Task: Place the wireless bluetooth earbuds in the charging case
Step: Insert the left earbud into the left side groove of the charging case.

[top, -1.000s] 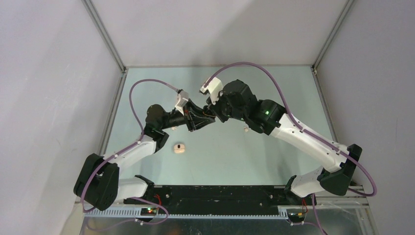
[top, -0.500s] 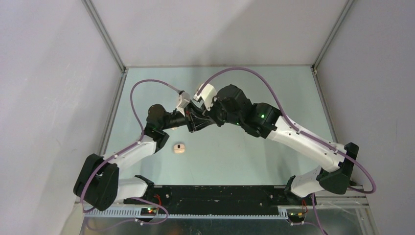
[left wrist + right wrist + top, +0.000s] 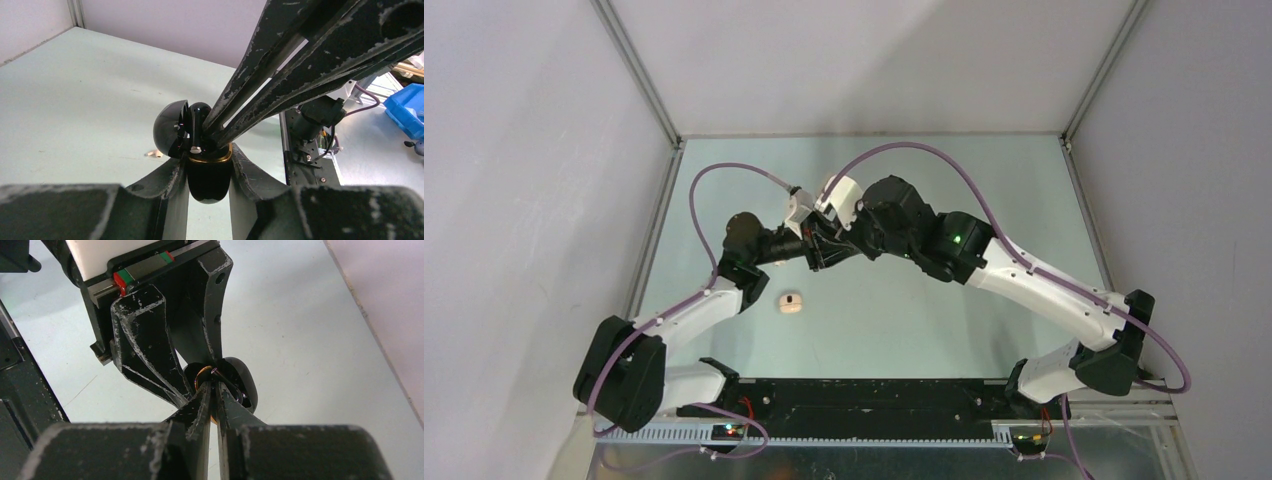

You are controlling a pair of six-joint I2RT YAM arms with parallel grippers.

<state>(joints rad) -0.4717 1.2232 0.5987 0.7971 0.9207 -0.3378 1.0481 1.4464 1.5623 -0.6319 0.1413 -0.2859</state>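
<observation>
My left gripper [image 3: 209, 167] is shut on a glossy black charging case [image 3: 210, 182] with a gold rim, held above the table with its domed lid [image 3: 169, 125] open. My right gripper [image 3: 213, 386] is just opening at a black earbud [image 3: 198, 119] in the case's mouth. In the right wrist view the gold rim [image 3: 199, 374] and the lid [image 3: 241, 381] show just beyond its fingertips. In the top view both grippers [image 3: 826, 248] meet at mid-table. A beige pebble-shaped case [image 3: 791, 302] with a dark spot lies on the table nearer the bases.
A cream-white earbud [image 3: 155, 154] lies on the green table below and beyond the held case. The left arm's purple cable [image 3: 724, 175] loops over the table. Grey walls enclose the left, right and far sides. A black base rail [image 3: 874, 395] runs along the near edge.
My right arm has moved slightly left, its fingers still up against the left gripper and the case. The left arm has hardly moved. The beige case has stayed in place.
</observation>
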